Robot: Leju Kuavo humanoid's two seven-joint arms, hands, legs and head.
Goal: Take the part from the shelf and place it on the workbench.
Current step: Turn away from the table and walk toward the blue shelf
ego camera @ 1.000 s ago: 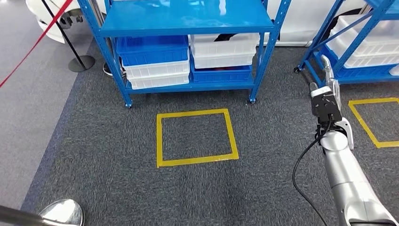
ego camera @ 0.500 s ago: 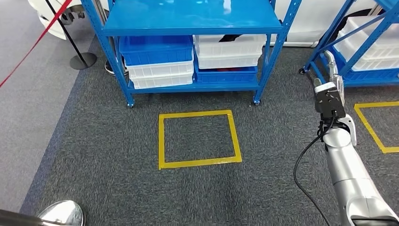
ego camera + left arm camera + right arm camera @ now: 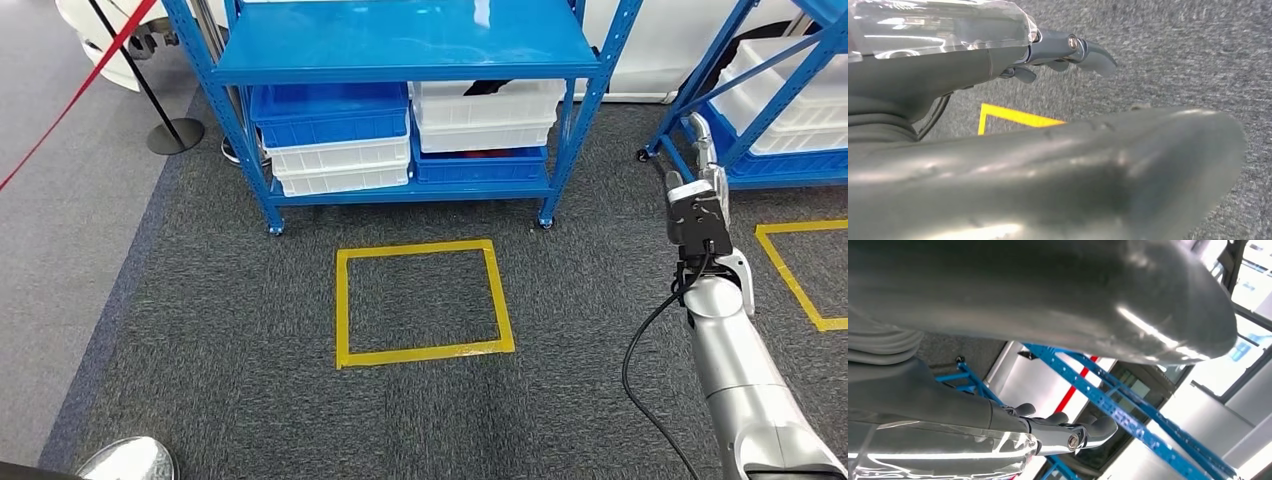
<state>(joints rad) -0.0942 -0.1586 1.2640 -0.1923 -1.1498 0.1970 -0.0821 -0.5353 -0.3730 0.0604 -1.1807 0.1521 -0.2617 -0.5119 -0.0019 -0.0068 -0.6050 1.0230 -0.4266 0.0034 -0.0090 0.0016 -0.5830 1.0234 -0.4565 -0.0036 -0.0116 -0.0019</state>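
Dark grey carpet floor, lighter grey strip along the left edge.

Left hand low over the carpet in its wrist view: fingers apart, gently curved, holding nothing. Corner of a yellow tape line on the carpet just beyond.

Right hand raised at the end of the silver right arm, black wrist unit at top, loose black cable alongside. Fingers extended and slightly curled, nothing held; blue shelf struts behind them in the wrist view.

Yellow tape square on the floor ahead, centre of head view. Second tape square, cut by the right edge, beside the right arm.

Blue shelf directly beyond the centre square. Lower level: blue bin over two white bins on the left; white bins over a blue bin on the right. Dark item in the top white bin, red one below; cannot tell which, if either, is the part.

Second blue shelf with white bins at far right. Red barrier strap and black stanchion at upper left.
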